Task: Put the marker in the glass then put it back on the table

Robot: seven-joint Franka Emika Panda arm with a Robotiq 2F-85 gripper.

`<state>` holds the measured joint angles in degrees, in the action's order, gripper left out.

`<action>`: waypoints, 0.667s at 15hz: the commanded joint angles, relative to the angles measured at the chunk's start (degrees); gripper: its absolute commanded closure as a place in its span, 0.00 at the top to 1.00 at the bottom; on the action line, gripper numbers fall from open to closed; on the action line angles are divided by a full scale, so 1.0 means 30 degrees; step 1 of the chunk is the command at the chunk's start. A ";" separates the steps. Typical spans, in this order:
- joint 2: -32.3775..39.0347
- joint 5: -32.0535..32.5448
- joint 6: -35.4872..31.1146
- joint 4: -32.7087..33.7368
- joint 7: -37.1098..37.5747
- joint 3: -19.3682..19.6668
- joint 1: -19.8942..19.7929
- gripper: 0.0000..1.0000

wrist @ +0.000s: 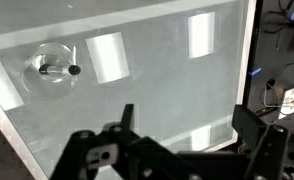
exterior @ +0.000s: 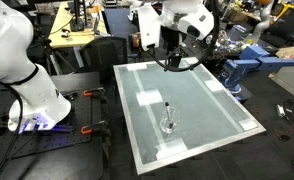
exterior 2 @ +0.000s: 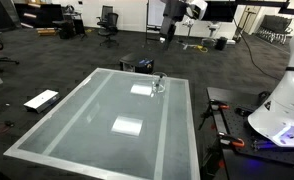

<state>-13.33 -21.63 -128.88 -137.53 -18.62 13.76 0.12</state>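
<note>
The clear glass (exterior: 168, 124) stands upright on the pale grey-green table (exterior: 199, 100), towards one edge. The black marker (exterior: 166, 111) leans inside it, its tip poking above the rim. The wrist view looks straight down into the glass (wrist: 49, 70), where the marker (wrist: 59, 70) shows as a short dark bar. My gripper (exterior: 172, 63) hangs high over the opposite end of the table, well away from the glass (exterior 2: 158, 86). It is open and empty in the wrist view (wrist: 187, 125), with bare table (wrist: 167, 75) between the fingers.
White light reflections (exterior: 147, 98) (wrist: 107, 57) lie on the table top. The robot's white base (exterior: 27, 70) stands beside the table, with red-handled clamps (exterior: 87, 129) on the black plate under it. A wooden workbench (exterior: 72, 35) and blue equipment (exterior: 245, 68) stand behind.
</note>
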 commanded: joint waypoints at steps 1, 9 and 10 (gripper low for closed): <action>0.0298 -0.0079 0.1306 0.0923 -0.1388 0.0073 -0.0718 1.00; 0.1603 -0.1948 0.0842 0.1828 -0.7170 0.0865 -0.0946 1.00; 0.1832 -0.2152 0.0830 0.1946 -0.8024 0.0937 -0.1045 1.00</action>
<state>-10.46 -25.44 -127.27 -134.06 -35.89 16.07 -2.04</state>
